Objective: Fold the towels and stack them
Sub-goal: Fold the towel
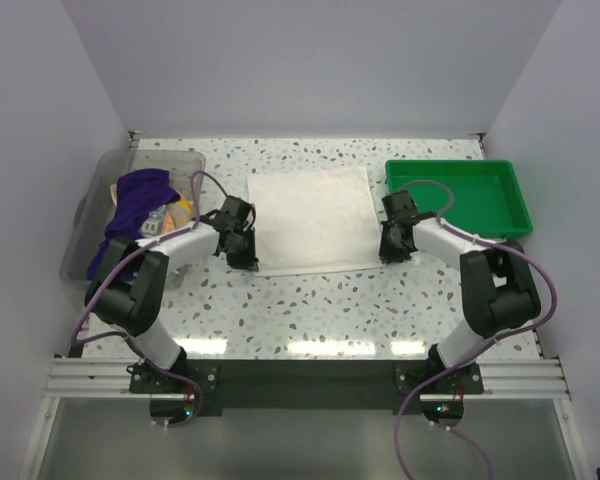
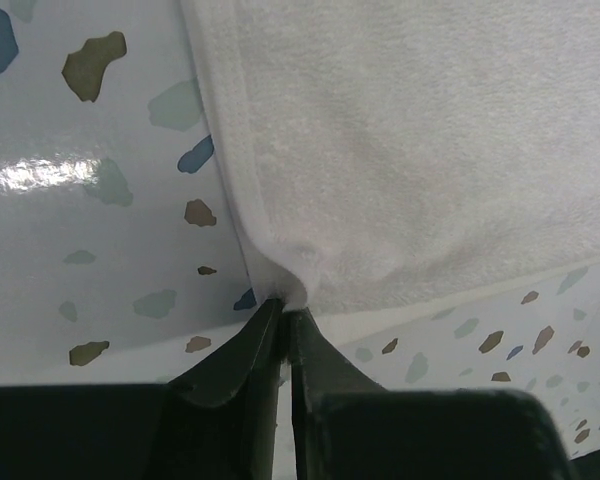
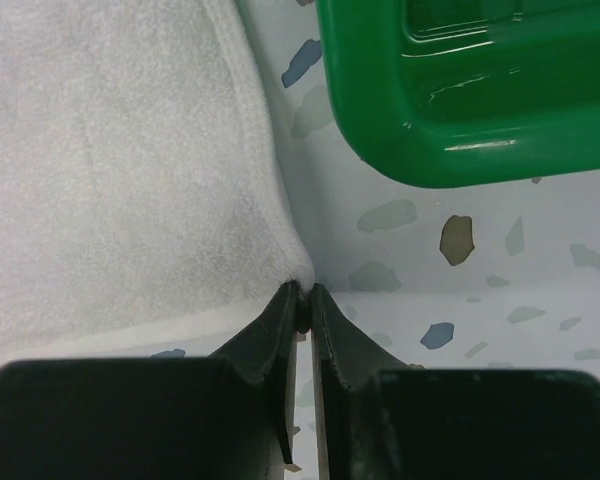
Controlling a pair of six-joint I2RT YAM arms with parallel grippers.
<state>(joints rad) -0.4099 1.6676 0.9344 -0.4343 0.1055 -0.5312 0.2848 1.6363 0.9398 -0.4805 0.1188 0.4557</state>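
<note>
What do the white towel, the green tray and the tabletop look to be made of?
The white towel: soft terry-like cloth, matte, with fuzzy nap and stitched hem. The green tray: probably moulded plastic, glossy, bright highlights on its rounded rim. The tabletop: hard, glossy, speckled surface mirroring the lights; stone or laminate, cannot tell.

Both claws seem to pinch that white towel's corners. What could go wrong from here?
1. The left gripper and right gripper each hold only the very tip of a towel corner, so the cloth may slip out when lifted.
2. The tray sits close beside the right gripper; a wide folding swing might bump it.
</note>
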